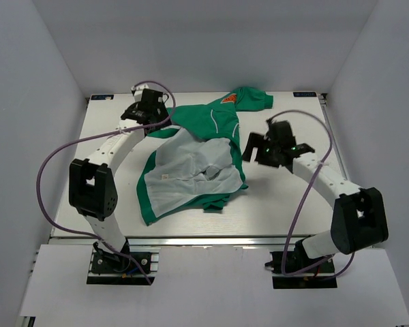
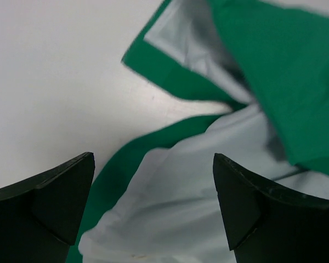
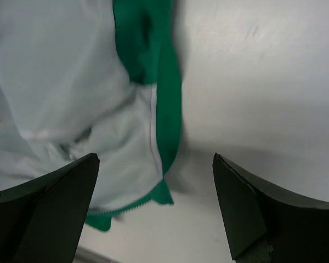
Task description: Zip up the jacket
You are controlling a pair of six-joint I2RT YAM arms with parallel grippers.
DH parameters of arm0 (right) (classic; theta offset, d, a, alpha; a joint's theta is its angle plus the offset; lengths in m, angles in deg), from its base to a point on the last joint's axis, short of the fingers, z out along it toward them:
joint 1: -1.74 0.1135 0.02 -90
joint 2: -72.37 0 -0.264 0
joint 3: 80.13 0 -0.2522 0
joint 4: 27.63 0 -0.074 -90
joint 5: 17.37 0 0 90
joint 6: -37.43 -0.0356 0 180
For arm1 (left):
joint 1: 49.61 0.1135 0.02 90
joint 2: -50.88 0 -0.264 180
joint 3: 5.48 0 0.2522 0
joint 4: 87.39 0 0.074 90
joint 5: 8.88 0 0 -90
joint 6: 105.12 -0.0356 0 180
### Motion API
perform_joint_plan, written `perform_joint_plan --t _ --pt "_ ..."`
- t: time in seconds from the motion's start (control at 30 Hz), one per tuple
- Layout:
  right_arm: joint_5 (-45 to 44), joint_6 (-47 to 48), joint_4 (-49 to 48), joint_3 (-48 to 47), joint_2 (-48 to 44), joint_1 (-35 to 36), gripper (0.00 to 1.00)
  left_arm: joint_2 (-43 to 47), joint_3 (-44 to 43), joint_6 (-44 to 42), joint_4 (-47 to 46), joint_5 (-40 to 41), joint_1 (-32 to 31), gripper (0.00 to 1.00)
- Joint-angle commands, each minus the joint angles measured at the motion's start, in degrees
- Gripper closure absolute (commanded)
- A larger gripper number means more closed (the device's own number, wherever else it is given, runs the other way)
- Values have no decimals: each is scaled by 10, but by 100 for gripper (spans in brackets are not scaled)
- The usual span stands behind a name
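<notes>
The green jacket (image 1: 198, 163) lies crumpled and open in the middle of the table, pale lining (image 1: 191, 170) up, with an orange patch (image 1: 227, 100) at its far end. My left gripper (image 1: 147, 114) is open and empty over the jacket's far left edge; its wrist view shows lining (image 2: 181, 197) and green hem (image 2: 170, 82) between the fingers. My right gripper (image 1: 259, 148) is open and empty just right of the jacket; its wrist view shows the green edge with white piping (image 3: 167, 126) and zipper teeth (image 3: 123, 209).
White walls enclose the white table (image 1: 286, 211) on three sides. The table's front rail (image 1: 211, 240) runs along the near edge. Purple cables (image 1: 54, 157) loop beside both arms.
</notes>
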Motion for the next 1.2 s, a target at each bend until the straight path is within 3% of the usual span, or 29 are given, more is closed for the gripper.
perform_joint_plan --t 0.0,0.13,0.23,0.3,0.33,0.37,0.4,0.53,0.63,0.73,0.87,1.0,1.03,1.07,1.17 --pt "54 -82 6 57 4 45 11 35 47 44 87 -47 -1 2" --pt "48 -124 0 99 9 65 12 95 125 110 170 -66 -1 2" --pt "54 -140 -36 124 20 65 21 183 229 136 181 -107 -1 2" --pt "62 -145 -60 128 32 64 55 252 284 148 180 -126 -1 2" --pt "67 -146 -64 128 41 64 68 272 332 150 167 -149 -1 2" --pt "64 -146 -63 125 43 64 97 289 349 154 164 -154 -1 2" --pt "62 -145 -60 123 40 64 100 313 361 155 162 -161 -1 2" --pt "-15 -115 24 92 -22 46 100 330 360 154 159 -159 -1 2" --pt "-179 -96 136 19 -49 9 100 321 335 136 142 -149 -1 2" --pt "-227 -74 194 -37 -47 -46 100 291 310 113 113 -142 -1 2" --pt "-214 -29 203 -101 2 -118 100 237 257 92 72 -123 -1 2" --pt "-149 19 215 -220 145 -192 97 163 154 59 48 -132 -1 2" --pt "-140 31 221 -278 166 -193 76 148 138 53 44 -132 -1 2" --pt "-146 41 221 -298 182 -192 62 116 124 44 41 -132 -1 2" --pt "-159 62 216 -335 202 -208 39 59 70 -10 30 -108 0 2"
